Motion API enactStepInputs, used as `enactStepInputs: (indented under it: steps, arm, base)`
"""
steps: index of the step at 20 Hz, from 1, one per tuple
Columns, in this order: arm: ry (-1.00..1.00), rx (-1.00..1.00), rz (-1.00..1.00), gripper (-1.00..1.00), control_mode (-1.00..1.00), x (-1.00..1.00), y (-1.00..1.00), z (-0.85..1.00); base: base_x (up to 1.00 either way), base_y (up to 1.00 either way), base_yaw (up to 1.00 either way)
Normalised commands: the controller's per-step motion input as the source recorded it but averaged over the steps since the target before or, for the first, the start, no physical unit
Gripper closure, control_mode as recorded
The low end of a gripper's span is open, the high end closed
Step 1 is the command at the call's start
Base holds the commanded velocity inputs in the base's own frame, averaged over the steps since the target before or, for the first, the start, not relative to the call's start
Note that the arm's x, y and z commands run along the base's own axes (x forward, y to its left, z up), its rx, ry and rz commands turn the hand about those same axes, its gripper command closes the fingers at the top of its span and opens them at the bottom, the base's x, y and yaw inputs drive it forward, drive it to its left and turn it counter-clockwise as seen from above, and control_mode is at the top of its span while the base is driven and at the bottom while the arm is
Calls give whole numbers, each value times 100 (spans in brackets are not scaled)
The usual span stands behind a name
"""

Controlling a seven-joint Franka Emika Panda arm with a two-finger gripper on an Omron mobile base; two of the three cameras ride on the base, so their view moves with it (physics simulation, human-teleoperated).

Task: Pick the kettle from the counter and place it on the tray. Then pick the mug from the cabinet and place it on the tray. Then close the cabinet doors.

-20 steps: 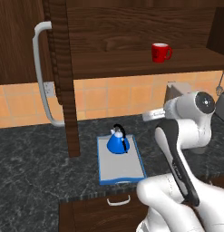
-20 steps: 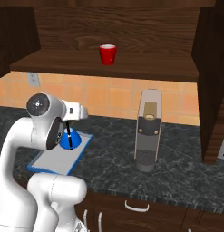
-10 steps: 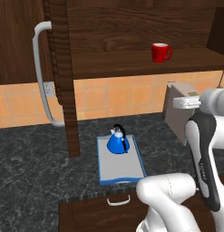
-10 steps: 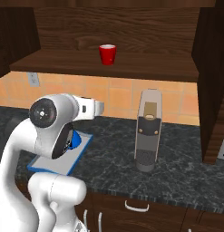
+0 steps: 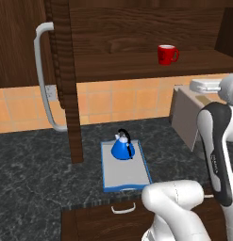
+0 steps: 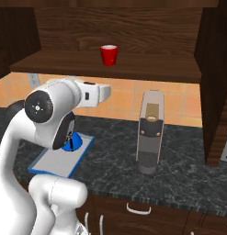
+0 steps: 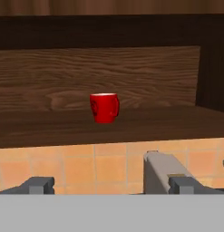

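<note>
Step in hand, as I judged it: reach for the small glossy red mug [image 7: 104, 107], w/ kettle part done. The squat bright-blue kettle w/ black arched handle [image 5: 123, 147] sat upright on the flat light-grey blue-rimmed tray [image 5: 125, 177], on the dark marbled stone counter [image 5: 37, 174]. Mug stood upright on the lower shelf of the dark brown wood wall cabinet [image 7: 145, 72], doors open; left door w/ its long grey bar handle [image 5: 43, 80] swung out.

The end effector [image 7: 111, 185] was empty, fingers spread wide, aimed at the cabinet but below mug level and well short of it.

To do it well: probably raise until fingers straddle the mug body, go straight in over the shelf edge, keep clear of the tall grey appliance [image 6: 149, 131] on the counter underneath, close on the body rather than the handle.

Vs. a sec ago: arm swung up and away from the tray toward the cabinet; kettle, tray, mug unmoved.
</note>
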Motion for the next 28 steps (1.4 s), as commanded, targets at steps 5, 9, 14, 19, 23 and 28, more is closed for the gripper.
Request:
enactStepInputs:
  steps: [5, 9, 14, 19, 23, 28]
  arm:
    - [3, 0, 0, -100, -100, 4, 0, -1]
    - [1, 0, 0, -100, -100, 25, -19, 16]
    - [0, 0, 0, -100, -100, 35, -15, 40]
    - [14, 0, 0, -100, -100, 53, -1, 4]
    - [2, 0, 14, -100, -100, 65, -1, 6]
    - [-6, -1, 19, -100, -100, 50, -6, 5]
  base:
    - [0, 0, 0]
    - [0, 0, 0]
    - [0, 0, 0]
    - [0, 0, 0]
    - [0, 0, 0]
    - [0, 0, 0]
